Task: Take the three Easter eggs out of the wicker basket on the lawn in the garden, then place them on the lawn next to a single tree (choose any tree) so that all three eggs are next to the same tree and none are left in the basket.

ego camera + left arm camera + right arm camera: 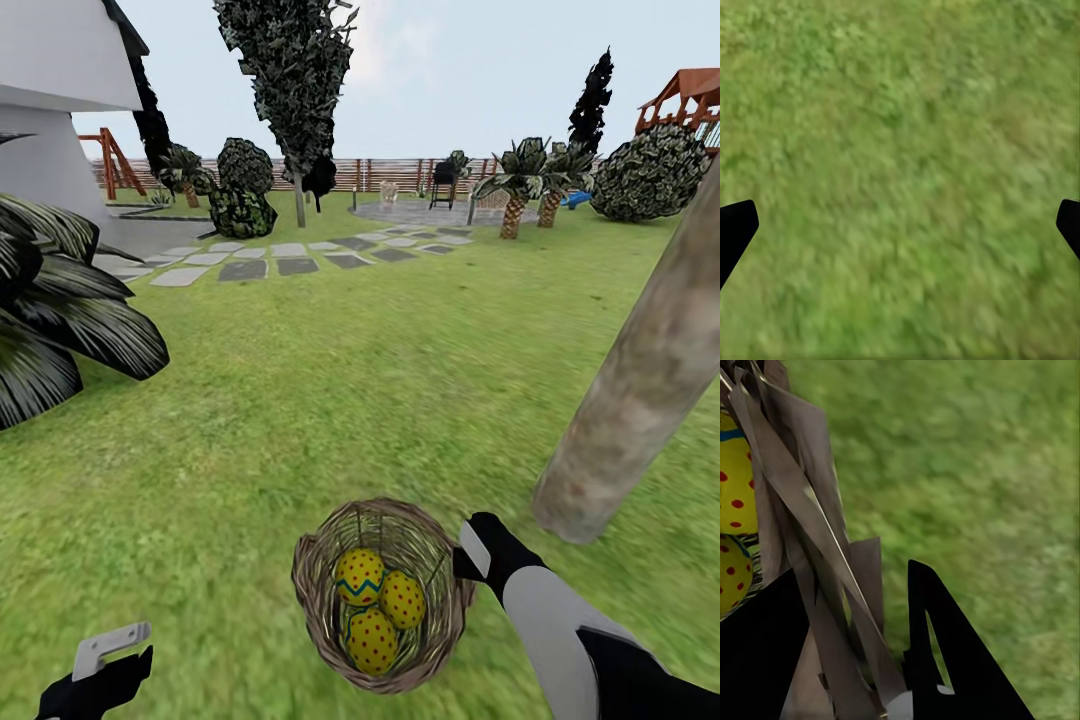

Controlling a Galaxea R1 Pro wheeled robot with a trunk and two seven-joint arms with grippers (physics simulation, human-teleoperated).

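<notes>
Wicker basket [384, 596] on lawn [300, 400], just beside leaning tree trunk [640, 380]; holds three Easter eggs [380, 608], yellow, red-dotted, one with blue zigzag. Right gripper [468, 558] clamps basket rim. Left gripper [112, 652] spread wide over grass, well apart from basket.

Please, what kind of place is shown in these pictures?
It looks like a simulated back garden: a wide green lawn, a grey stepping-stone path leading to a paved patio, a wooden slat fence at the back, and palms and trees around.
</notes>
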